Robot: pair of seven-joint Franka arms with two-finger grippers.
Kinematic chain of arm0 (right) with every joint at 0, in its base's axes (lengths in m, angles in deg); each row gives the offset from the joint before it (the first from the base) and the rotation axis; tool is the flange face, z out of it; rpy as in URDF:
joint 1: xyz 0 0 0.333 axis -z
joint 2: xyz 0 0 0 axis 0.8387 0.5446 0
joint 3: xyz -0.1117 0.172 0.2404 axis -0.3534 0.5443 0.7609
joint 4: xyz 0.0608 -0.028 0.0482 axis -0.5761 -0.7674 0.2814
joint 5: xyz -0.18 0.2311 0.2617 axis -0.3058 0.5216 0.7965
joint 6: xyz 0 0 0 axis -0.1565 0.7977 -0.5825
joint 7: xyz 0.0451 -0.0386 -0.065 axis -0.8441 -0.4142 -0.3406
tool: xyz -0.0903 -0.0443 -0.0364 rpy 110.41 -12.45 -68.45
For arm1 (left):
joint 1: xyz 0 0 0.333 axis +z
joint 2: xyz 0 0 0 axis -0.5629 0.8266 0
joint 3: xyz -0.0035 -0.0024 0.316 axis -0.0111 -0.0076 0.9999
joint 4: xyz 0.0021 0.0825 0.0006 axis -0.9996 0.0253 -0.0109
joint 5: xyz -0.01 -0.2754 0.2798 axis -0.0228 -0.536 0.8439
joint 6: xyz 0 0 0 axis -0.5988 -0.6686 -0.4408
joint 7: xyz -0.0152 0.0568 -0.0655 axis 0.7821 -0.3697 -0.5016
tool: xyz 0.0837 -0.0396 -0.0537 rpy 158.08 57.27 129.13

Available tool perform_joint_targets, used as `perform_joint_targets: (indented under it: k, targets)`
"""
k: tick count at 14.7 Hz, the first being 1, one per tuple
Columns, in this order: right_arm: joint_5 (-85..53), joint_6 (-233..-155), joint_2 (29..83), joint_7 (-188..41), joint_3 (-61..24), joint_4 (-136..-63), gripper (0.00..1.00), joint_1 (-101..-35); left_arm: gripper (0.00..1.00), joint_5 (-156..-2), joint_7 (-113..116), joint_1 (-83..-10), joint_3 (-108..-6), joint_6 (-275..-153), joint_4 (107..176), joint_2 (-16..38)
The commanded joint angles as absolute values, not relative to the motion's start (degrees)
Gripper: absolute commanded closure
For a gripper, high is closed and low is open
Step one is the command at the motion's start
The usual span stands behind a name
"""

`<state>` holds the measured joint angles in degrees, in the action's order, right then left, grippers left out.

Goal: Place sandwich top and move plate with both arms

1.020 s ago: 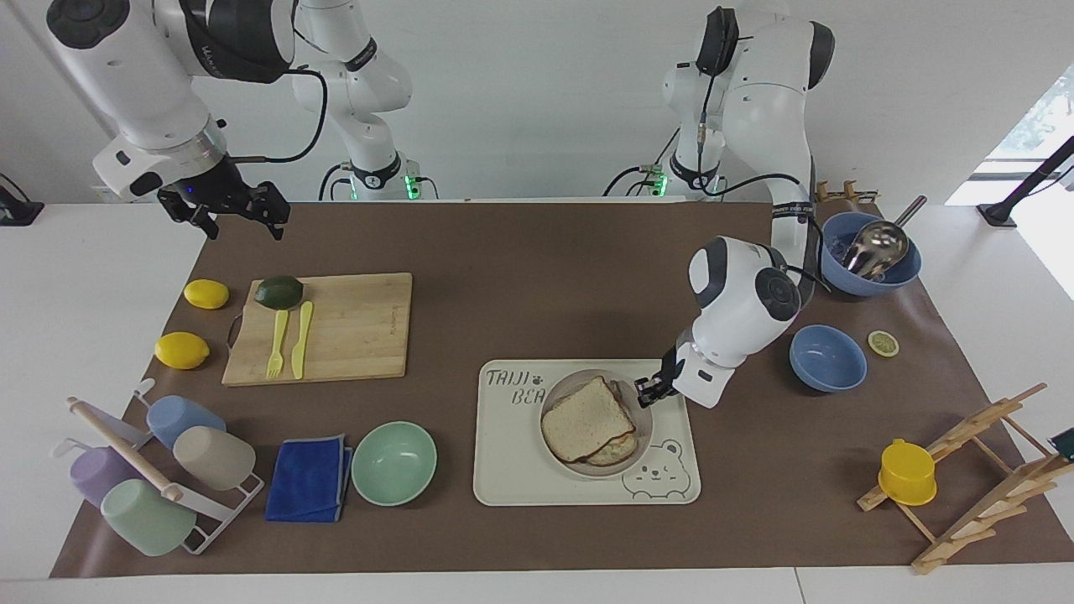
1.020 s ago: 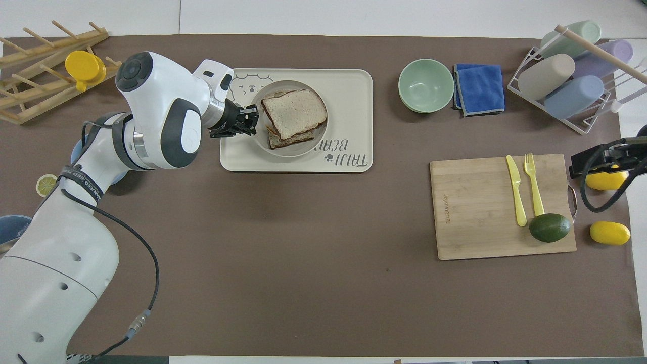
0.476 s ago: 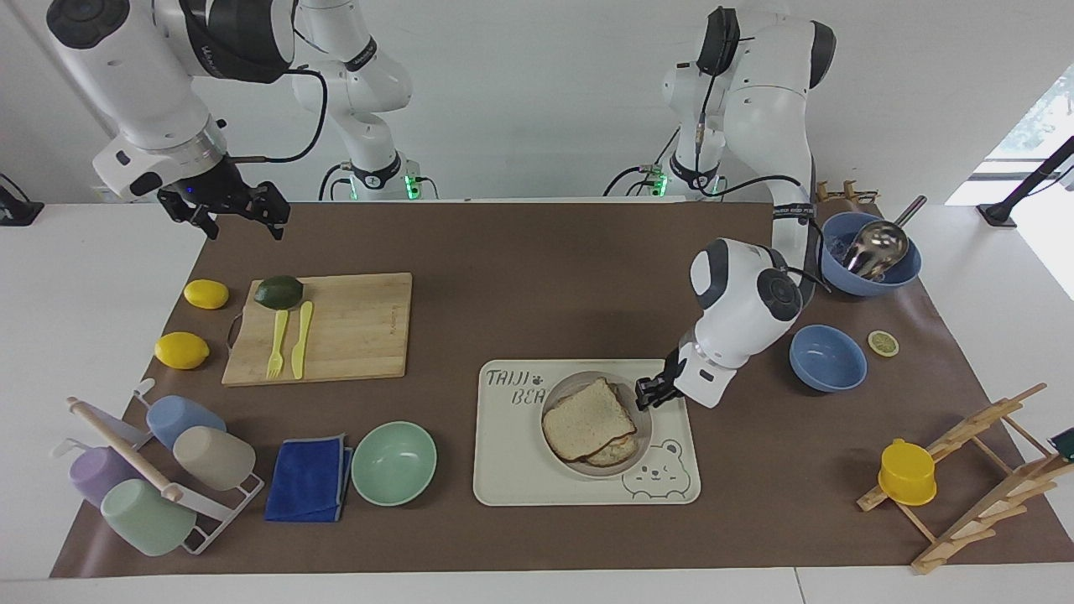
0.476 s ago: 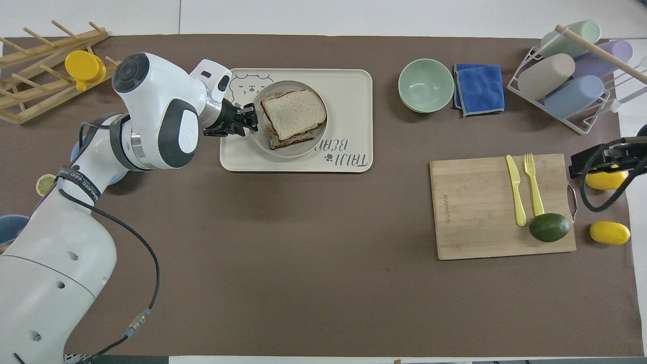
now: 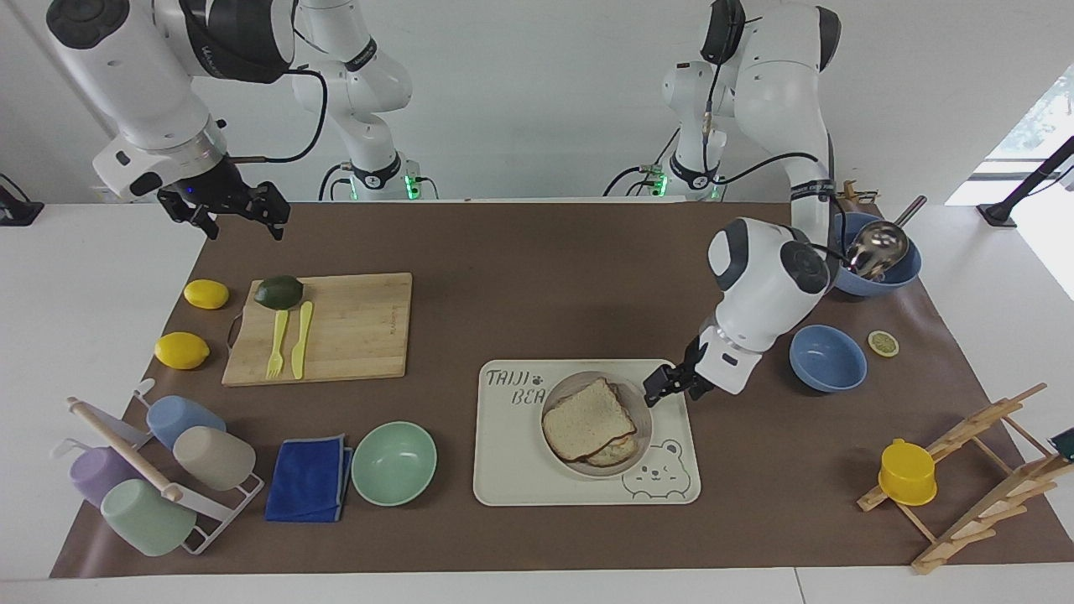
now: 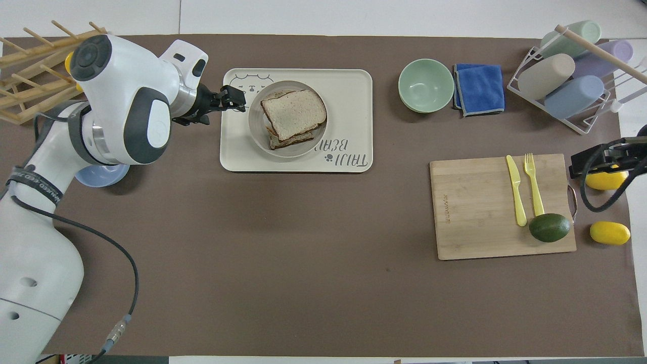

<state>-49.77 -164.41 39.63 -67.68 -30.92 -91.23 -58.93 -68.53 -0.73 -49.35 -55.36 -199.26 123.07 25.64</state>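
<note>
1. While the sandwich top is lying flat on the stacked toast, the whole sandwich is sitting inside the plate.
2. That plate is resting on the bear-printed tray, toward the tray's left-arm end.
3. Just off the plate's rim, the left gripper is hanging over the tray's edge with its fingers spread apart, gripping nothing and clear of the bread.
4. Beside the tray, toward the right arm's end, the mint-green bowl is sitting next to a folded blue cloth.
5. Nearer the robots than the tray, and well toward the right arm's end, the cutting board is carrying a yellow fork, a knife and an avocado.
6. Well away from the tray, the right gripper is waiting in the air, fingers wide and empty, over the brown mat's corner near the board.
</note>
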Motion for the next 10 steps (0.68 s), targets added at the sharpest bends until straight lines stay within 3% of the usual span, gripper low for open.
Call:
perform_joint_targets:
  k: [1,6,10]
  targets:
    - [-48.2,-163.6,39.3,-67.0,-30.9,-91.3,0.0,-58.7,0.0,-64.6,0.0,-48.6,-53.7,-193.0,124.8,19.0]
    - [-48.2,-163.6,39.4,-67.0,-30.9,-91.3,0.0,-58.7,0.0,-58.1,0.3,-46.8,-53.0,-182.1,125.3,11.1]
    - [-48.2,-163.6,39.3,-67.0,-30.9,-91.3,0.0,-58.8,0.0,-56.7,0.4,-46.3,-53.0,-175.4,131.7,0.3]
